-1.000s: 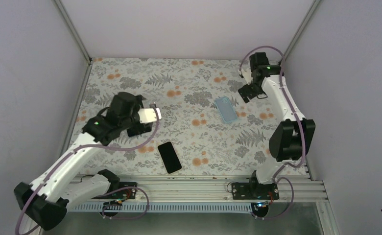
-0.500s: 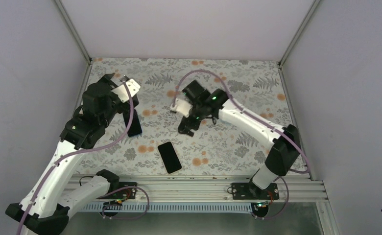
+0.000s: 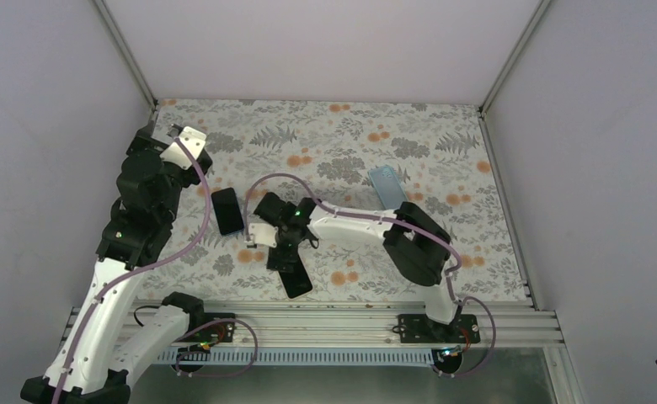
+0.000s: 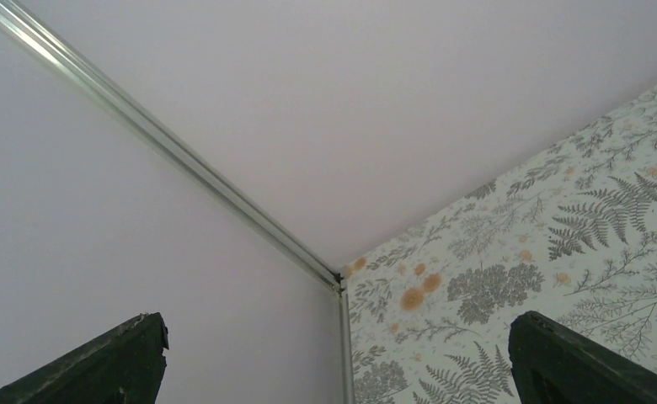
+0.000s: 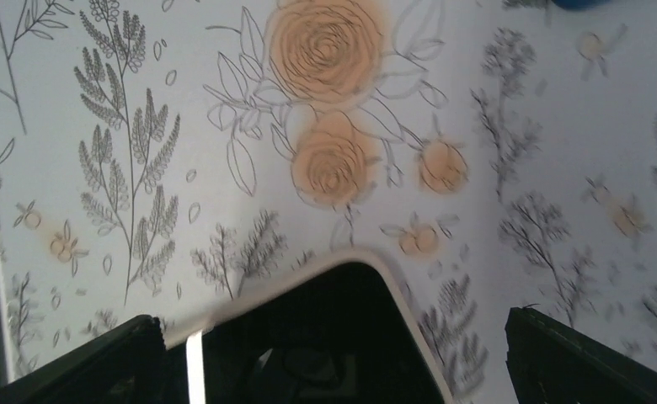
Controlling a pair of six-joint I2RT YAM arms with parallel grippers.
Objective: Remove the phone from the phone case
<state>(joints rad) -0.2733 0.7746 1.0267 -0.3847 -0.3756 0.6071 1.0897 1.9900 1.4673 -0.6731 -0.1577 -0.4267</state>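
A black phone in a pale-rimmed case lies flat near the table's front edge. My right gripper hangs just above its far end. In the right wrist view the phone sits between my open fingers, which do not touch it. My right gripper holds nothing. My left gripper is raised at the far left corner. In the left wrist view it is open and empty and faces the wall corner.
A second dark phone-like slab lies left of the right gripper. A light blue case lies flat at mid right. The floral table cover is walled on three sides. A metal rail runs along the front.
My right gripper has swung left and toward the front, from the table's far right to above the near phone. My left arm has pulled back and up to the far left corner.
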